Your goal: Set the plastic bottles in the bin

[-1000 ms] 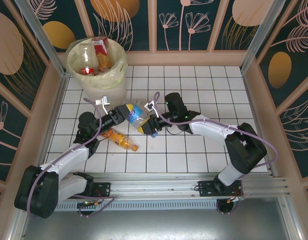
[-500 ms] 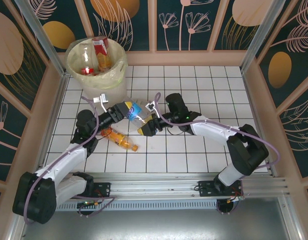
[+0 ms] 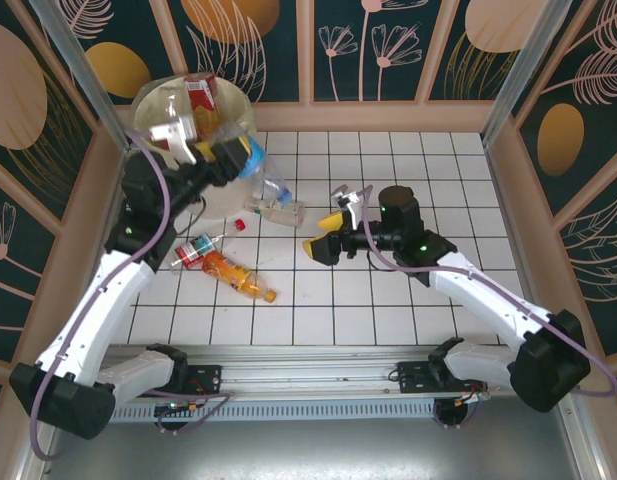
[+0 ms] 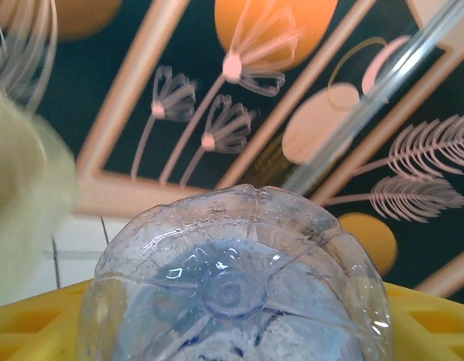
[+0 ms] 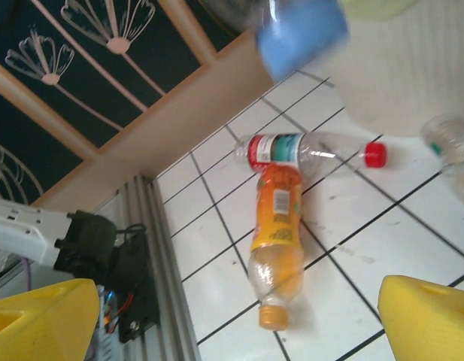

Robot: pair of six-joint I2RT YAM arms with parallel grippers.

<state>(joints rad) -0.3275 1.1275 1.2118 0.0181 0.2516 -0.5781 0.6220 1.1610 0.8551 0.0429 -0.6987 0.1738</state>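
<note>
Gripping clear crinkled blue-label bottle [image 3: 266, 183]: left claw [image 3: 231, 155], seemingly beside bin [image 3: 143, 108]; right claw [image 3: 325, 236] wide.

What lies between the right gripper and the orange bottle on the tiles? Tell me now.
Nothing: in the top view, bare white tiles run from the right gripper to the orange bottle. The right wrist view agrees.

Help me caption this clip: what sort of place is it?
Probably a staged robot test cell, not a real room: white gridded table, printed wall panels, aluminium frame rail.
</note>
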